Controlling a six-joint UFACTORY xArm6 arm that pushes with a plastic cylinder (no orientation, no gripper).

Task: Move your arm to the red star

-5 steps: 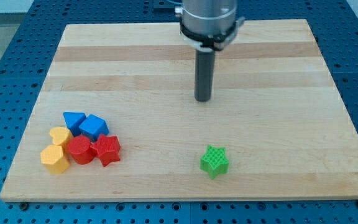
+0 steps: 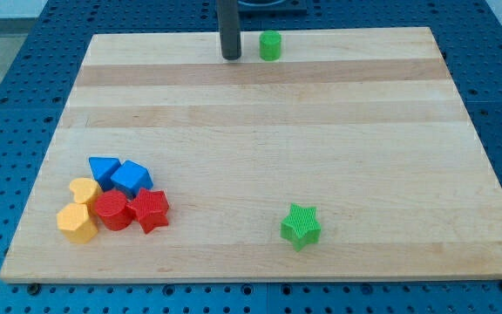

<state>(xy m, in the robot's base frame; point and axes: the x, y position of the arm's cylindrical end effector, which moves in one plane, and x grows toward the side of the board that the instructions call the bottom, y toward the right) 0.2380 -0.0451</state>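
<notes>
The red star (image 2: 152, 210) lies at the view's lower left, at the right edge of a tight cluster of blocks. It touches the red round block (image 2: 111, 211) on its left. My tip (image 2: 231, 58) is at the view's top, far from the red star, up and to the right of it. It stands just left of a small green block (image 2: 270, 45).
The cluster also holds a blue triangular block (image 2: 103, 168), a blue cube (image 2: 132, 179), a yellow heart (image 2: 84, 189) and a yellow block (image 2: 78, 222). A green star (image 2: 301, 226) lies at the lower middle right. The wooden board (image 2: 321, 131) sits on a blue perforated table.
My rod has moved from the upper middle of the board toward the view's top and left. A green block near the top edge, hidden before, now shows.
</notes>
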